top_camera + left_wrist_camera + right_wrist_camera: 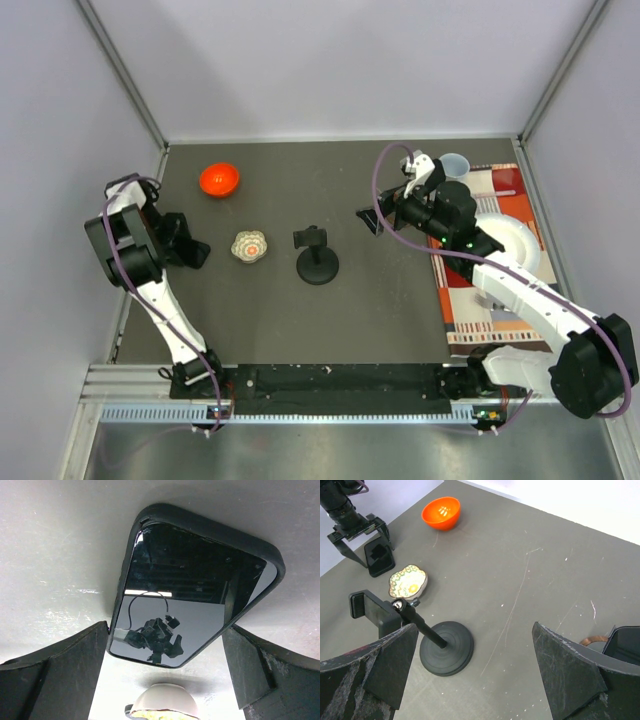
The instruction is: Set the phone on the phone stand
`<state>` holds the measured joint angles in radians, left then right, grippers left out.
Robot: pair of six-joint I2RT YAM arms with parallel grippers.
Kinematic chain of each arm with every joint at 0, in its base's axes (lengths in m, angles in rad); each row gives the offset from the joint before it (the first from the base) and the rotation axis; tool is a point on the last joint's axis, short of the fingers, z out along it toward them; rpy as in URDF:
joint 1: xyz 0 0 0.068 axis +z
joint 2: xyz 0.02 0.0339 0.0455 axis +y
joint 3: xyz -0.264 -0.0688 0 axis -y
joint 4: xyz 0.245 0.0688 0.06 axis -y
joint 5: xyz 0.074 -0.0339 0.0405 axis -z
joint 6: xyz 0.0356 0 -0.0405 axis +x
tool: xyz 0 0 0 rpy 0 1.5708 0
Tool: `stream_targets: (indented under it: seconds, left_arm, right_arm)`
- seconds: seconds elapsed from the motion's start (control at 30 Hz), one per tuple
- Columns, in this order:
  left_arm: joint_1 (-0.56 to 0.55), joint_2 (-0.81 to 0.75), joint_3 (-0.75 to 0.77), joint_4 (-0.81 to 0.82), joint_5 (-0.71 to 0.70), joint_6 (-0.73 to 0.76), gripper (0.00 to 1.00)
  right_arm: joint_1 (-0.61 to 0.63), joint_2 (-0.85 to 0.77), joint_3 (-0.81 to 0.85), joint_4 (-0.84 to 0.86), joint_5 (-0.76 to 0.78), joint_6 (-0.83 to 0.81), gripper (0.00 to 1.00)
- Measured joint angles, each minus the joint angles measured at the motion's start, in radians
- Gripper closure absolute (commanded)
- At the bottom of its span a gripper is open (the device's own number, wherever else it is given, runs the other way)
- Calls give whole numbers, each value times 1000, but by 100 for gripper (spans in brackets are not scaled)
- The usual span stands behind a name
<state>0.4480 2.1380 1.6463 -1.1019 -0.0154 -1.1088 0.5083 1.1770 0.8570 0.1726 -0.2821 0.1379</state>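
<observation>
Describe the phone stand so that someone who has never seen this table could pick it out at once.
Start at the dark grey table and look to its middle, just right of the small patterned dish. The phone stand is there: a round flat black base, a thin stem and a small rectangular clamp head. Its neighbours are bowls, an orange bowl farther back; it alone is black and upright.
</observation>
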Motion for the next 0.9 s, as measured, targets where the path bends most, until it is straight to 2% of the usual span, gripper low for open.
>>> stream_targets:
  seconds: [0.13,0.27,0.4,0.43,0.5,0.53,0.63,0.67,0.9]
  left_arm:
    - [0,-2,-6,5,-1,-1,3]
    - [0,-29,-51,48,0,0,12]
    - [-1,-55,-91,94,-5,9,34]
    - [-2,-65,-104,109,-7,13,47]
    - [-3,-89,-135,138,-11,16,56]
    - [-3,-97,-146,150,-11,16,68]
    - [-6,-120,-177,183,-13,21,84]
    - [-7,-127,-187,193,-14,23,100]
    - [-16,-182,-258,259,-25,34,100]
  right_arm:
    - [0,0,0,0,0,0,3]
    - [0,0,0,1,1,-5,3]
    - [0,0,0,0,8,-9,3]
    - [0,0,0,0,12,-10,3]
    - [0,0,-2,0,20,-15,3]
    - [0,-1,-7,3,24,-16,3]
    - [0,-3,-20,0,31,-17,3]
    - [0,-3,-21,-2,33,-18,3]
    - [0,-13,-31,1,58,-31,3]
